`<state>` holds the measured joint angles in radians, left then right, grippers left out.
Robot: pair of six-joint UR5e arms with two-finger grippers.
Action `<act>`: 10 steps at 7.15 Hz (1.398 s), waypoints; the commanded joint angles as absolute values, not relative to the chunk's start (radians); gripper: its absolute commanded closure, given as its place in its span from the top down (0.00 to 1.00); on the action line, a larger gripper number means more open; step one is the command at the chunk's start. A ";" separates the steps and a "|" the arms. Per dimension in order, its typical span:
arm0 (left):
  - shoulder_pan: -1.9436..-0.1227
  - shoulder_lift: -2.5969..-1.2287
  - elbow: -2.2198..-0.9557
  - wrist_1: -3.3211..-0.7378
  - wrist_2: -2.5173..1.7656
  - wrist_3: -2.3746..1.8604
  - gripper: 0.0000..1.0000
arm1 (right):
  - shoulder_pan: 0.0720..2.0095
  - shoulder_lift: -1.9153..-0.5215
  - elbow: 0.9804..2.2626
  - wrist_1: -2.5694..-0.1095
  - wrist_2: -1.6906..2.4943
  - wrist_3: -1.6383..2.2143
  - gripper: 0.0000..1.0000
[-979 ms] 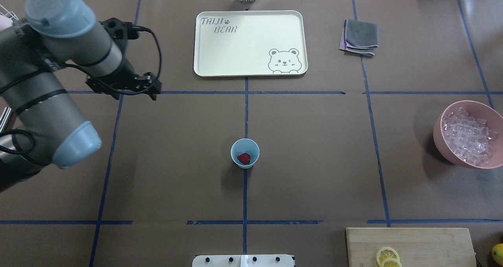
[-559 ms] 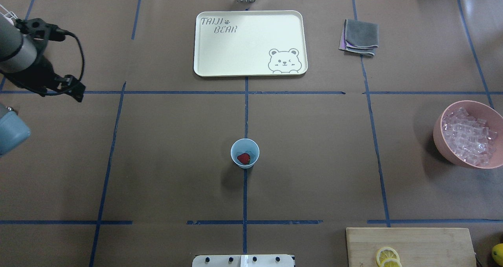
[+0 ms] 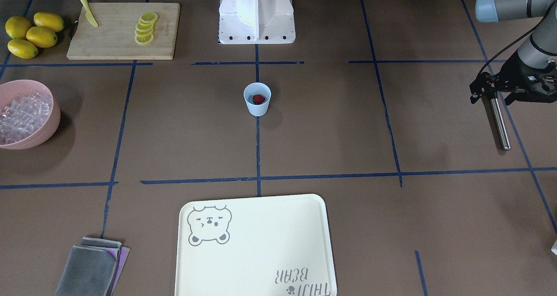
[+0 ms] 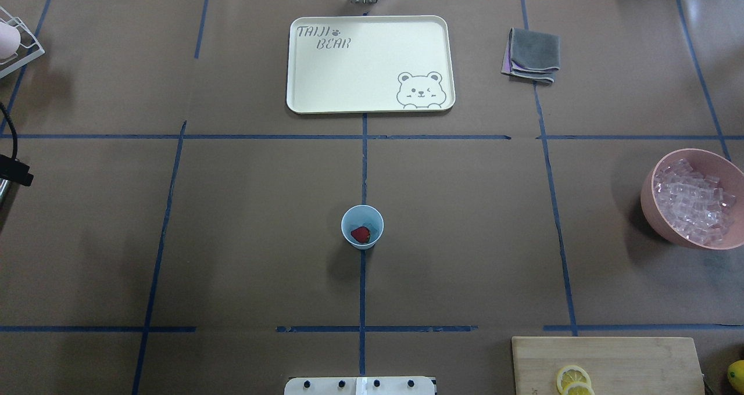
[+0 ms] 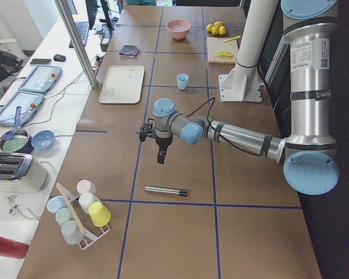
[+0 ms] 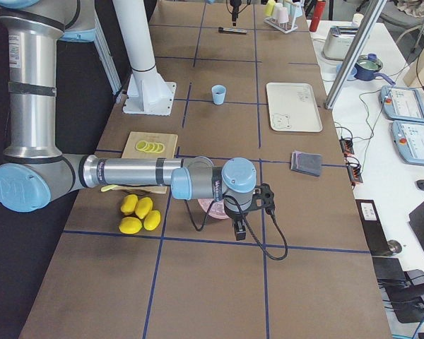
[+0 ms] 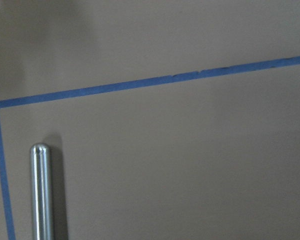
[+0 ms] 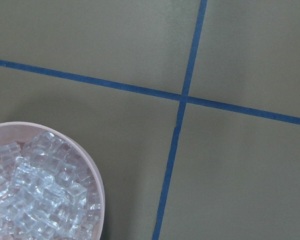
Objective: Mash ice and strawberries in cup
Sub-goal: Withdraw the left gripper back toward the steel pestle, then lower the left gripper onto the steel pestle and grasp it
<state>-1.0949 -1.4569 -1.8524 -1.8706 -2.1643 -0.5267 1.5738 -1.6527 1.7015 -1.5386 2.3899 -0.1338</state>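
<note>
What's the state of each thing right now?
Cup: upright, strawberry inside.
Rod: lying flat on the table, not gripped.
Left gripper: looks open, over the rod's end.
Right gripper: cannot tell.
Bowl: upright, full of ice.
Cloth: folded.

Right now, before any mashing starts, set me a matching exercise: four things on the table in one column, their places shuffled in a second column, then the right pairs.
Things
1. small red strawberry
2. big heap of clear ice cubes
3. yellow lemon slices
4. shiny metal rod

Places
A. on the wooden cutting board
B. lying flat on the brown table
C. inside the small pale-blue plastic cup
D. in the large pink bowl

Pairs: 1-C, 2-D, 3-A, 4-B
</note>
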 commanded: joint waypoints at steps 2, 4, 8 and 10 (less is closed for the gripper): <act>-1.143 -1.448 -1.680 -2.050 -2.164 -0.517 1.00 | 1.574 -1.652 1.704 -1.537 2.390 -0.129 0.99; -1.141 -1.466 -1.568 -2.155 -2.164 -0.529 1.00 | 1.574 -1.651 1.706 -1.537 2.390 -0.129 0.99; -1.135 -1.541 -1.344 -2.408 -2.155 -0.711 1.00 | 1.574 -1.638 1.704 -1.537 2.388 -0.127 0.99; -1.131 -1.549 -1.336 -2.411 -2.152 -0.712 1.00 | 1.574 -1.637 1.704 -1.537 2.388 -0.121 0.99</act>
<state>-1.1327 -1.5426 -1.3453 -2.4045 -2.1534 -0.7047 1.5739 -1.6386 1.7047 -1.5371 2.3886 -0.1234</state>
